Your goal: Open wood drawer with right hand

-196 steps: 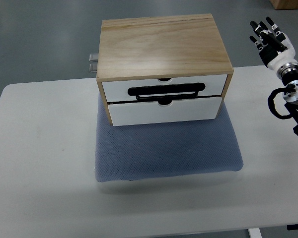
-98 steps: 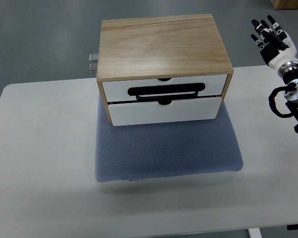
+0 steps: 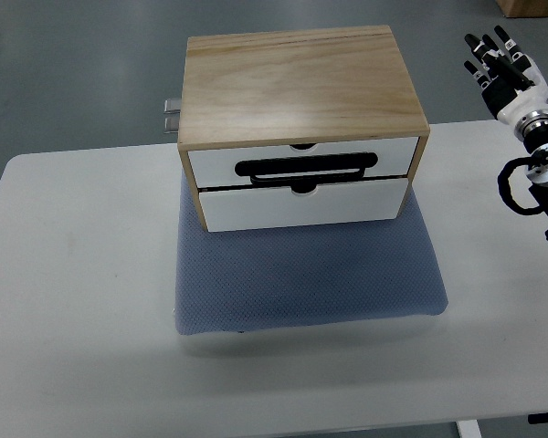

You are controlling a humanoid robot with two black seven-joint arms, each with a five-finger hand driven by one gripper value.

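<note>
A wooden drawer box [image 3: 301, 87] stands on a blue mat [image 3: 306, 274] in the middle of the white table [image 3: 73, 301]. It has two white drawer fronts, both shut. The upper drawer [image 3: 303, 162] carries a black bar handle [image 3: 306, 167]; the lower drawer [image 3: 303, 203] has a small notch at its top edge. My right hand [image 3: 500, 62] hovers at the far right edge, well away from the box and above the table's back corner, fingers spread and holding nothing. The left arm is out of view.
A small metal bracket [image 3: 171, 116] sticks out behind the box's left side. The right forearm with a black cable loop [image 3: 521, 187] hangs over the table's right edge. A cardboard corner [image 3: 530, 5] shows on the floor at top right.
My right hand has drifted slightly to the right and up over the last second. The box and both drawers have not moved.
</note>
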